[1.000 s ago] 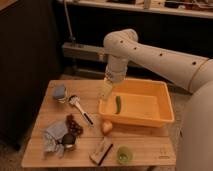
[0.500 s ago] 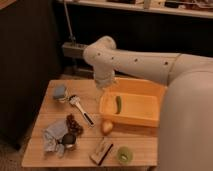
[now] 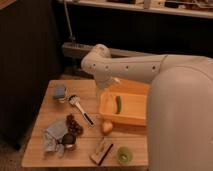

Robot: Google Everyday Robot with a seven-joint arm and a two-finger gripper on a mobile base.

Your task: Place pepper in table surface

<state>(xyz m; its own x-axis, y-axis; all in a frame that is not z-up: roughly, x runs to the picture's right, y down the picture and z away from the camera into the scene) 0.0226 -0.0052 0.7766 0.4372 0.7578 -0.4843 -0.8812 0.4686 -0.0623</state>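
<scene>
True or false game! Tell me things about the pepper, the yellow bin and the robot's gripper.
The pepper lies inside the yellow bin. True.
The gripper is holding the pepper. False: it hovers open over the bin's back left corner, holding nothing.
The green cup stands in the bin. False: it stands on the table, near the front edge.
A brush lies on the table, left of the bin. True.
</scene>
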